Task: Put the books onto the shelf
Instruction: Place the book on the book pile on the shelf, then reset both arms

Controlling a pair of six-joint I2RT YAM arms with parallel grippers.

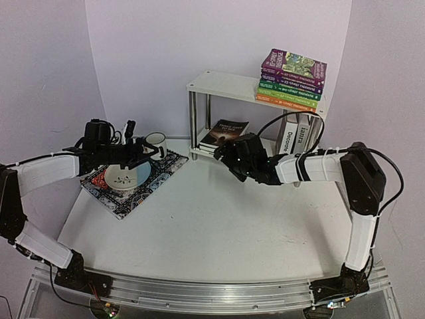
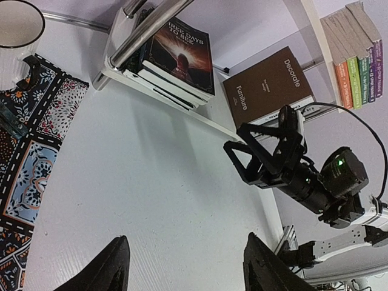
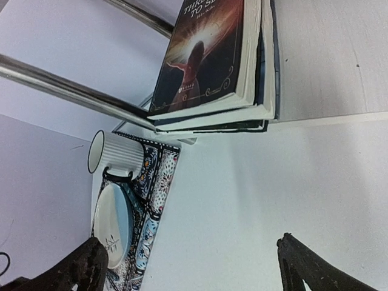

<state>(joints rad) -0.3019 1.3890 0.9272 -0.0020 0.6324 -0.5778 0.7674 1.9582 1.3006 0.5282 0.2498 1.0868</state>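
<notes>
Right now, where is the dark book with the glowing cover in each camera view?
Top external: dark book at centre, on the shelf's lower board.
Left wrist: dark book top centre, atop a stack.
Right wrist: dark book top centre.
Shared landmark: the white mug, left of it in every view.

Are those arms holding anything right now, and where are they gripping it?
Nothing is held. The left tool is open and empty; the right tool is open too, short of the dark book on the shelf's lower board.
</notes>
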